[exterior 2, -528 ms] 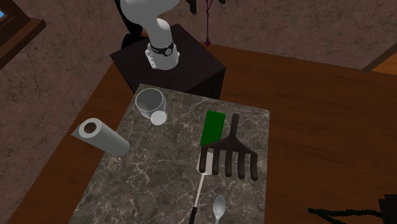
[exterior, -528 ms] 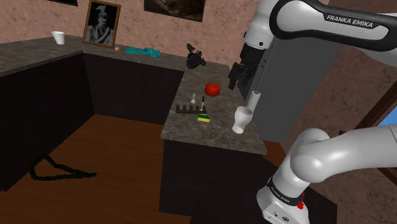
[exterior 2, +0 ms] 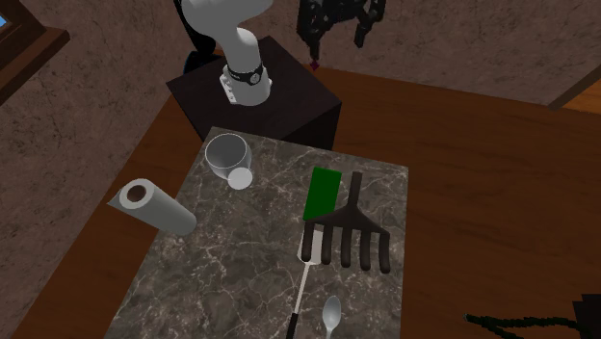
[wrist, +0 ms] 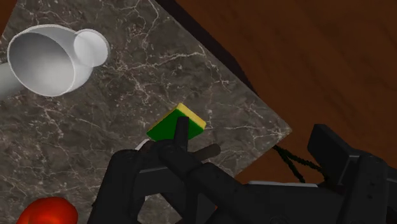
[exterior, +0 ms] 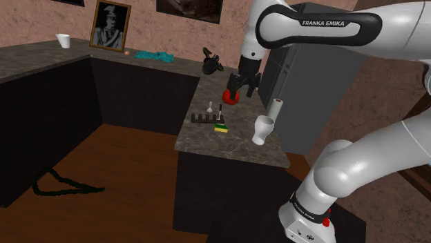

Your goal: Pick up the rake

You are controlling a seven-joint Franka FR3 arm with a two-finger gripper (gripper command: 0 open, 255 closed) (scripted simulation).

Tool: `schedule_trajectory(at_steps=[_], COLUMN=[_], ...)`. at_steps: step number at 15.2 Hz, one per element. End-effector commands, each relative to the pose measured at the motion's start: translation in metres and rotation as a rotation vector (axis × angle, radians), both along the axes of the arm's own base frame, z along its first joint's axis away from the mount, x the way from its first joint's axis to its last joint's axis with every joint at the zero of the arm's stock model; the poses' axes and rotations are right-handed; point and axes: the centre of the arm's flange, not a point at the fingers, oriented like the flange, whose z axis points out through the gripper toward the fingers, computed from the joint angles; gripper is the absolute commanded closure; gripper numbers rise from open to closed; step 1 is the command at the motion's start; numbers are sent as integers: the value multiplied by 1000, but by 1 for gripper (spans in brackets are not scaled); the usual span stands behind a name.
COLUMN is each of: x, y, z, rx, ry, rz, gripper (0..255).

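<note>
My jaws hang open in the air above the desk (exterior: 235, 146), with nothing between them and touching nothing. In the shoulder view they sit just over a round red fruit (exterior: 231, 96) at the far end of the marbled top.

The rake (exterior 2: 352, 229) lies flat on the desk, well apart from my jaws, near the edge that borders the wooden floor (exterior 2: 482, 173). It is dark. Its handle runs alongside a green sponge (exterior 2: 323, 193), just beside it, and its tines point away from my stand (exterior 2: 289, 106). A white spatula (exterior 2: 310, 247) lies against the rake's head on the side away from the floor edge, and its thin handle runs down past a grey spoon (exterior 2: 331, 314). In the wrist view the sponge shows a yellow underside, and I cannot pick out the rake for certain among the black shapes below it.

The one piece of writing I can read is "FRANKA EMIKA", in white capitals on the dark band of my upper arm (exterior: 330, 23). The ring at my base carries small marks I cannot read.

A white cup (exterior 2: 227, 154) stands at the desk corner nearest my stand, and a paper roll (exterior 2: 154, 205) stands upright near it. On the far counter are a black kettle (exterior: 210, 63) and a framed portrait (exterior: 110, 25) that leans against the wall.
</note>
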Motion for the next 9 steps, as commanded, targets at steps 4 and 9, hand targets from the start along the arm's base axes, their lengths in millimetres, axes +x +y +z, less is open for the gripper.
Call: schedule_trajectory(at_steps=[4,9], x=[63,122], y=[-10,-23], z=[-43,-90], rx=[1,2], ry=[78,154], rz=[-115,-229], gripper=[0,0])
